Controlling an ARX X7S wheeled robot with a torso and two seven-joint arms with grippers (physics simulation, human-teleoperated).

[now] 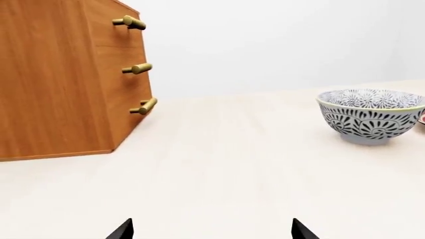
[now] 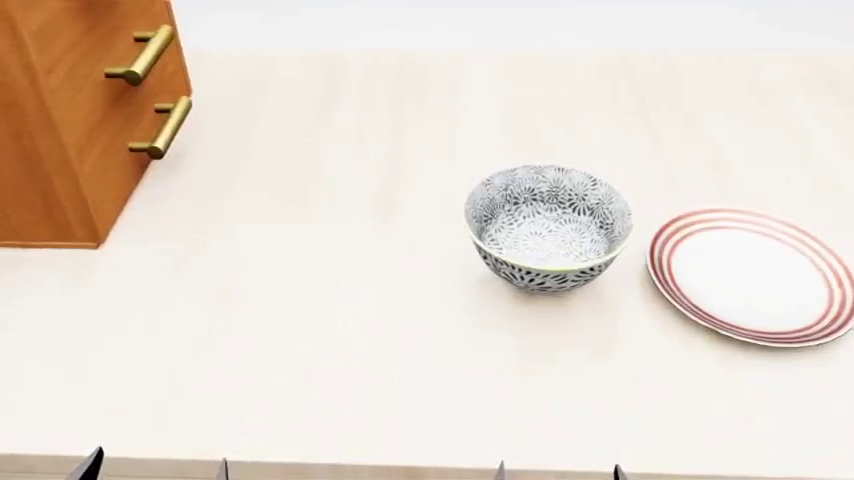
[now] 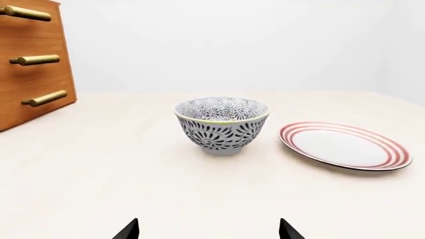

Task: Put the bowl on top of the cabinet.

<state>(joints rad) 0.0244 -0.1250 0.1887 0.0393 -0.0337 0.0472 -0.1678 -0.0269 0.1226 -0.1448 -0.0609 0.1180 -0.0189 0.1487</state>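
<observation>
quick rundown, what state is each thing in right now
bowl: upright on the table, empty, not held
cabinet: standing on the table, visible drawers shut, nothing seen on it
plate: flat on the table beside the bowl, empty
left claw: open, empty
right claw: open, empty, facing the bowl

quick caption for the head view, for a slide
Patterned bowl sits upright between cabinet and red-ringed plate, both grippers open near the table edge.
</observation>
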